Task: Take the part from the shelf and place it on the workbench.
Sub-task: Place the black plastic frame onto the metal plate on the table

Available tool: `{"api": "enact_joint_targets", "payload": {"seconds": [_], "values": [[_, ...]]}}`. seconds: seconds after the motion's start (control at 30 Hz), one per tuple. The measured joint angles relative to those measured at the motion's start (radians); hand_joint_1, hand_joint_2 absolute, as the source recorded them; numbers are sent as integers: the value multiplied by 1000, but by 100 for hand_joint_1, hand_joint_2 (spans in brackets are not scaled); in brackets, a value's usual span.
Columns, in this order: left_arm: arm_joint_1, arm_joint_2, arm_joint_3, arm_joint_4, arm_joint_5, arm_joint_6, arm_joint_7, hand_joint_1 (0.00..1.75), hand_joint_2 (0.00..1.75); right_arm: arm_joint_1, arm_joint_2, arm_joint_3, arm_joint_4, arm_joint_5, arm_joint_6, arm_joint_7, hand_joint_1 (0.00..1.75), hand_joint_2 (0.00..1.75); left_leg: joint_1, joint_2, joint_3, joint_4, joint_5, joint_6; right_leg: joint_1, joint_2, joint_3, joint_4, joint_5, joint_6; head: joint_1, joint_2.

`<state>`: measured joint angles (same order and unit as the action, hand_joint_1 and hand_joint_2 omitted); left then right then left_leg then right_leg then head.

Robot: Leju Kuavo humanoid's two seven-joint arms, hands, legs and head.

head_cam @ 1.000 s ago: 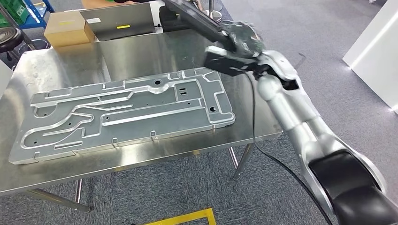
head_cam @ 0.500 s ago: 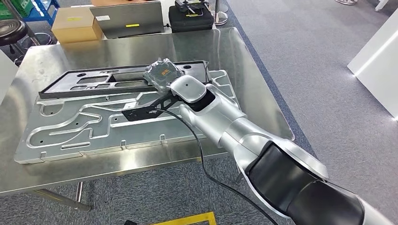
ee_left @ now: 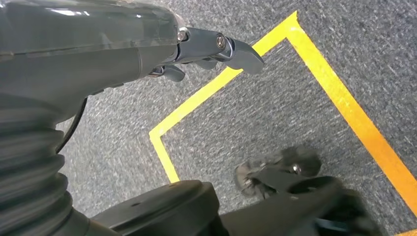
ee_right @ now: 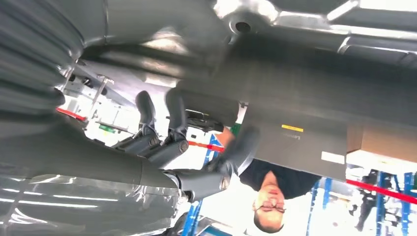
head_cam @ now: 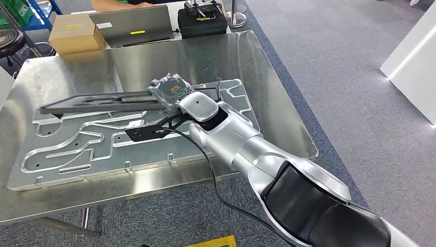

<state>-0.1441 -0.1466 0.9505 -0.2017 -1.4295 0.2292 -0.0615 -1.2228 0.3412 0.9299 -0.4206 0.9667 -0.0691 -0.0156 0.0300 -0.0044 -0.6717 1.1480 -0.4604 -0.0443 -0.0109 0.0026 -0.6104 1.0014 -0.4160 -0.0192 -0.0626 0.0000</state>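
Observation:
In the head view my right hand point(head_cam: 172, 91) reaches over the steel workbench point(head_cam: 272, 98) and is open at one end of a long flat black part point(head_cam: 97, 101). The part stretches to the left, tilted nearly edge-on, just above a large machined silver plate point(head_cam: 67, 149) that lies on the bench. Close up in the right wrist view, dark fingers point(ee_right: 174, 110) stand open, clear of the part's dark underside point(ee_right: 305, 78). My left hand point(ee_left: 211, 46) hangs over grey carpet with its fingers apart and nothing in it.
Behind the bench stand a cardboard box point(head_cam: 73, 32), a grey panel point(head_cam: 134, 24) and a black case point(head_cam: 201, 20). A person point(ee_right: 268, 196) is beyond the bench's far side. Yellow tape point(ee_left: 221, 81) marks the carpet. A black stool point(head_cam: 10, 38) is at far left.
My right arm swung the part down from high at the right to over the silver plate. In the last half second the part tipped from flat to nearly edge-on and sank lower.

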Motion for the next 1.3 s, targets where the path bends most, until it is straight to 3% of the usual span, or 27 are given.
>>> {"api": "enact_joint_targets", "payload": {"seconds": [0.03, 0.1, 0.17, 0.23, 0.27, 0.33, 0.4, 0.43, 0.47, 0.5, 0.57, 0.63, 0.73, 0.77, 0.87, 0.9, 0.93, 0.97, 1.03, 1.1, 1.2, 1.23, 1.3], "values": [[0, -1, -1, 0, 0, 0, 1, 0, 175, -1, 1, 0, 5, -1, -1, 0, 0, 0, 1, 0, 29, -63, 25, -1, 0, 1, -2, 9, -6, 6, 0, 0], [0, -3, 0, 0, 7, 0, 1, 0, 87, -3, 1, 0, 15, -3, -2, 0, 0, 0, 1, -2, 54, -120, 37, 8, 5, 4, -8, 20, -11, 17, 0, 0], [2, -3, 0, 0, 14, -4, 0, 0, 0, -3, 1, 0, 25, -4, -3, -1, 0, 0, -1, -5, 53, -119, 36, 25, 5, 4, -9, 20, -12, 25, 1, 0], [2, -3, 0, 0, 15, -10, 0, 0, 0, -5, 1, 0, 32, -5, -3, -3, 0, 0, -2, -5, 56, -122, 38, 40, 0, 3, -17, 43, -30, 34, 1, 0], [2, -3, 0, 0, 16, -12, 1, 0, 0, -5, 0, 0, 35, -6, -3, -5, 0, 0, -2, -4, 57, -123, 39, 46, -1, 3, -34, 82, -53, 37, 1, 0], [2, -3, 1, 0, 19, -13, 2, 0, 0, -6, 0, 0, 41, -9, -3, -6, 0, 0, -5, -3, 57, -123, 38, 53, -2, 1, -97, 216, -118, 42, 1, 0], [3, -3, 1, 0, 20, -13, 2, 0, 0, -3, -1, 0, 50, -12, -3, -7, 0, 0, -9, -2, 57, -123, 37, 56, -2, 1, -149, 318, -147, 41, 1, 0], [4, -3, 1, 0, 21, -13, 2, 0, 0, -1, -1, 0, 54, -13, -3, -8, 0, 0, -11, -3, 58, -123, 37, 56, -1, 1, -149, 314, -133, 37, 1, 0], [4, -3, 1, 0, 21, -13, 2, 0, 0, -1, -1, 0, 57, -13, -3, -9, 0, 0, -14, -4, 59, -123, 37, 57, 2, 2, -128, 270, -103, 30, 1, 0], [4, -3, 2, 0, 21, -14, 2, 0, 0, -2, -1, 0, 59, -14, -4, -11, 0, 0, -16, -5, 61, -123, 37, 57, 5, 2, -92, 197, -66, 21, 1, 0], [5, -6, 2, 0, 23, -14, 2, 0, 0, -6, -1, -2, 64, -14, -5, -16, 0, 0, -20, -5, 62, -123, 36, 53, 14, -1, -28, 66, -19, 5, 1, 0], [5, -7, 3, 0, 29, -15, 3, 0, 0, -8, -1, -4, 69, -13, -6, -19, 0, 0, -19, -4, 61, -125, 36, 45, 22, -3, -10, 24, -13, 0, 1, 0], [7, -6, 10, 0, 44, -25, 7, 0, 0, -13, -6, -10, 78, -8, -11, -17, 0, 0, -19, -2, 61, -117, 23, 31, 14, -4, 0, 3, -1, -3, 0, 0], [9, -6, 13, 0, 48, -29, 11, 0, 0, -18, -11, -14, 81, -6, -15, -15, 0, 0, -19, -1, 50, -89, 2, 27, 10, -5, 4, -5, 4, -6, 0, 0], [17, -5, 26, 0, 58, -32, 25, 0, 0, -32, -43, -29, 87, 1, -25, -13, 0, 0, -16, -1, -24, 91, -95, 17, 7, -9, 6, -10, 9, -9, 0, 0], [21, -5, 30, 0, 60, -34, 27, 0, 0, -34, -61, -36, 89, 4, -29, -15, 0, 0, -14, -1, -41, 135, -110, 15, 7, -11, 4, -8, 10, -8, 0, 0], [25, -4, 33, 0, 63, -36, 28, 0, 0, -35, -82, -43, 91, 6, -35, -18, 0, 0, -13, -1, -40, 140, -104, 12, 7, -13, 2, -5, 10, -7, 0, 0], [29, -4, 36, 0, 65, -39, 28, 0, 0, -37, -105, -50, 92, 9, -43, -20, 0, 0, -10, 0, -20, 106, -81, 11, 6, -13, 0, -2, 10, -6, 0, 0], [33, -3, 42, 0, 69, -44, 28, 0, 0, -46, -159, -67, 93, 15, -65, -25, 0, 0, -6, -1, 54, -28, -21, 10, 6, -13, -8, 9, 9, 3, 0, 0], [35, -2, 48, 0, 72, -47, 25, 0, 0, -57, -224, -88, 93, 18, -93, -30, 0, 0, -8, -6, 92, -108, 5, 20, 9, -14, -16, 20, 9, 16, 1, 0], [44, 0, 56, 0, 80, -45, 17, 0, 0, -62, -354, -125, 89, 32, -161, -52, 0, 0, -12, -13, 84, -114, 16, 46, 8, -17, -23, 20, 17, 37, 1, 0], [47, 0, 60, 0, 82, -44, 12, 0, 0, -60, -407, -137, 88, 39, -190, -62, 0, 0, -12, -14, 80, -115, 23, 56, 5, -16, -26, 28, 6, 45, 1, 0], [51, 1, 65, 0, 83, -43, 6, 0, 0, -46, -517, -166, 87, 41, -252, -81, 0, 0, -11, -16, 66, -120, 37, 75, 0, -11, -52, 97, -57, 58, 1, 0]]}}
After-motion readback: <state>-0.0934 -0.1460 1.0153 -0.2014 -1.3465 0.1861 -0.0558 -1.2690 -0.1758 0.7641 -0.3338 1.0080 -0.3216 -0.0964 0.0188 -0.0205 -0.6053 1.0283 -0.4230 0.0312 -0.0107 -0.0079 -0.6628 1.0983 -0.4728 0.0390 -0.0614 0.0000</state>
